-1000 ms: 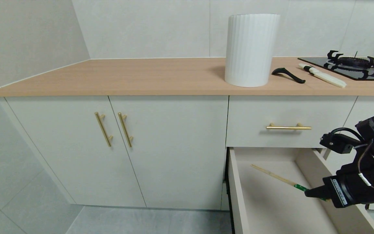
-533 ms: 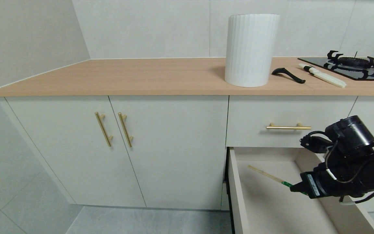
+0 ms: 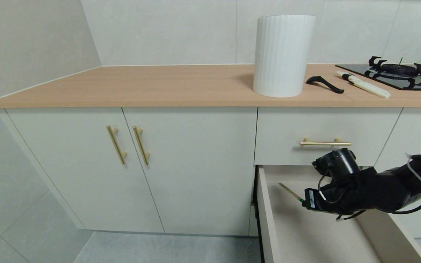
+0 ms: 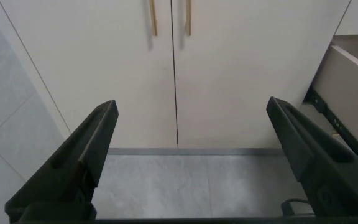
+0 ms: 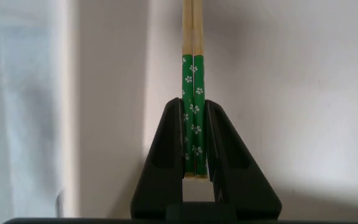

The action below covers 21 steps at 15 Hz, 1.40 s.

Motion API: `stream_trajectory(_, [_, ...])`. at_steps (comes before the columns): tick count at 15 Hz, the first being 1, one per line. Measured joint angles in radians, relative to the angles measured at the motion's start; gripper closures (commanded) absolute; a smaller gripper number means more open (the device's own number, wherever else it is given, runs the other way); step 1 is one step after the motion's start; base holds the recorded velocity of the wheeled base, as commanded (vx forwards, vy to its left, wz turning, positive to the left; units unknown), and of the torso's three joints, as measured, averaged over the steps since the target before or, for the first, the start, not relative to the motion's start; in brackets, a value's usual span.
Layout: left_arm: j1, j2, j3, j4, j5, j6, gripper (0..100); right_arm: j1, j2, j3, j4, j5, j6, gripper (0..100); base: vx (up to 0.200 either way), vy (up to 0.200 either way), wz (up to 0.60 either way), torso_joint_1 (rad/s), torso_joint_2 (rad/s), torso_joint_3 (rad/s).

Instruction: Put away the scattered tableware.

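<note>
Where the lower drawer (image 3: 267,215) stands pulled out, the 2 chopsticks (image 3: 290,192) reach over its inside toward its left wall, pinched side by side at their green ends by the right gripper (image 3: 305,201). The left gripper (image 4: 191,109) hangs low before the 2 cabinet doors (image 4: 229,62), jaws spread wide around nothing. On the countertop (image 3: 141,86) above lie a black-handled utensil (image 3: 324,84) and a white knife (image 3: 364,86), beside a ribbed white canister (image 3: 281,54).
</note>
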Motion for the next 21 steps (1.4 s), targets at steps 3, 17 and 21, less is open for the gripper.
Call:
stream_trajectory(3, [0.0,0.0,0.0,0.0,0.0,0.0,0,0.012,0.108,-0.011,-0.037,-0.019,0.004,100,0.0,0.0,0.0,0.0,0.0,0.0])
stream_trajectory(17, [0.0,0.0,0.0,0.0,0.0,0.0,0,0.061,0.3,-0.023,-0.105,-0.143,0.009,100,0.0,0.0,0.0,0.0,0.0,0.0])
stream_trajectory(21, [0.0,0.0,0.0,0.0,0.0,0.0,0,0.061,0.301,-0.023,-0.105,-0.143,0.009,0,0.0,0.0,0.0,0.0,0.0,0.0])
